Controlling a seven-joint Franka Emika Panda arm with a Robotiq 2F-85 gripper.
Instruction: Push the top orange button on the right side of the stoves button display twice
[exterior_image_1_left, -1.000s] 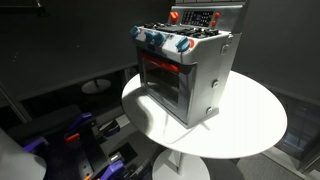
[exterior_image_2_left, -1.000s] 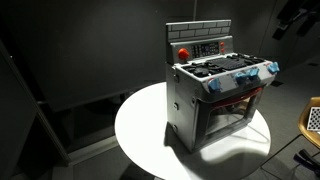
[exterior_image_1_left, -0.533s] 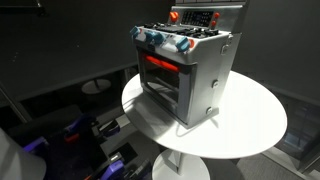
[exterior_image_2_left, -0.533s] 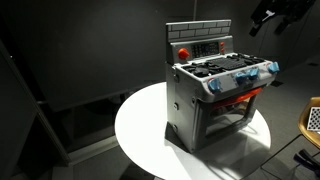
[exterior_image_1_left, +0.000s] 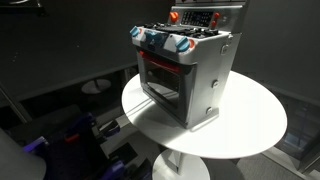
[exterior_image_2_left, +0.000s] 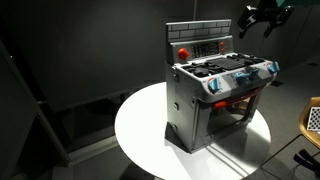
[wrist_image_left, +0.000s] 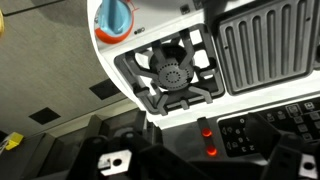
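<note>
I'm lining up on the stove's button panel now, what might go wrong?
The two orange buttons sit close together beside the dark button display, so the open claw may hit the wrong one or both. A hard press might also shove the toy stove across the round table.

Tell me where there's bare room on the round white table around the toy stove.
The round white table is bare in a broad crescent between the silver toy stove and the rim, widest beside its plain side panel; a narrower strip lies before the oven door. The stovetop is crowded with burners and knobs.
</note>
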